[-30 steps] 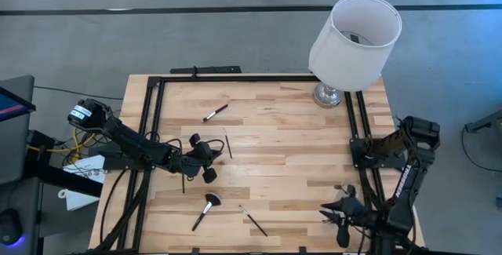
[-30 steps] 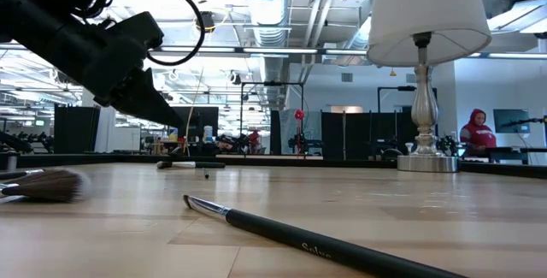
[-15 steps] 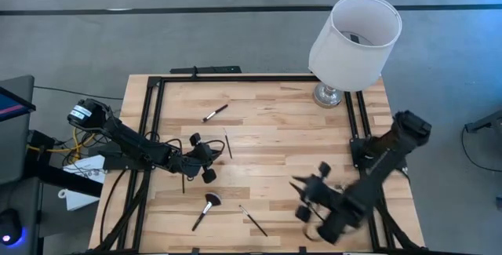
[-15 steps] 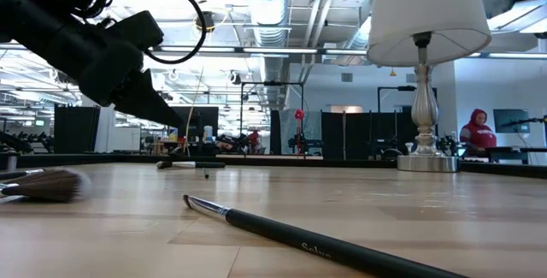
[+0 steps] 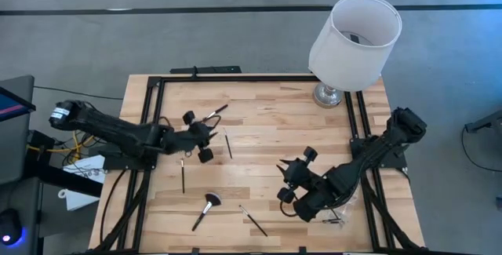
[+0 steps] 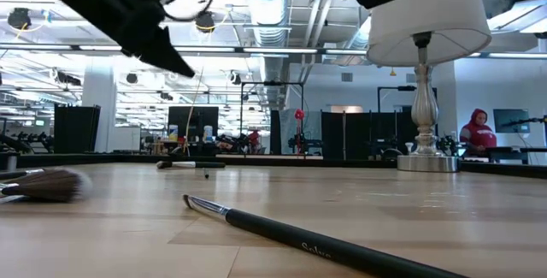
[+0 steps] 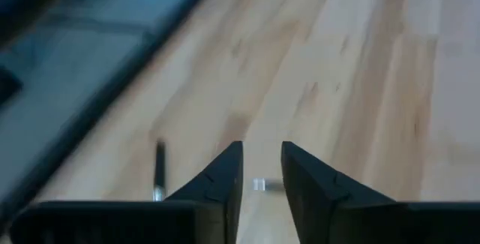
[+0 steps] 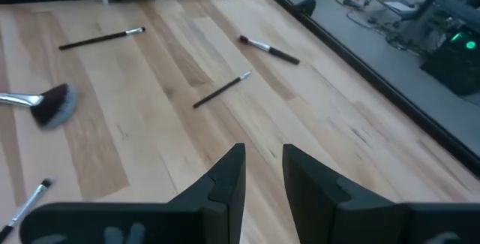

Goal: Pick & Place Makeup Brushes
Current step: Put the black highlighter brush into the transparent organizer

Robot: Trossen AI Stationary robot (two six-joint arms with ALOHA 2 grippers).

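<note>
Several black-handled makeup brushes lie flat on the wooden table. The fan-headed brush point(image 5: 206, 210) point(image 8: 49, 101) point(image 6: 47, 184) and a slim brush point(image 5: 252, 220) point(image 6: 299, 239) lie near the near edge. A thin brush point(image 5: 183, 175) point(image 8: 101, 39) lies to the left, another thin one point(image 5: 227, 143) point(image 8: 221, 90) mid-table, and a pale-tipped one point(image 5: 214, 113) point(image 8: 268, 49) farther back. My left gripper point(image 5: 198, 136) point(image 7: 262, 170) hovers above the table between these last two, with a narrow gap and nothing held. My right gripper point(image 5: 292, 181) point(image 8: 264, 170) hangs over the table's right middle, narrowly open and empty.
A lamp with a white shade point(image 5: 354, 31) stands on its silver base point(image 5: 328, 94) at the far right corner. A black frame rail point(image 5: 235, 78) borders the table. Bare wood lies between the two grippers. A person in red point(image 6: 476, 131) is far behind the table.
My left gripper has risen and moved toward the far edge, leaving the thin left brush fully in sight. My right arm has swung from the near right corner in over the table, toward the left. The brushes have stayed where they were.
</note>
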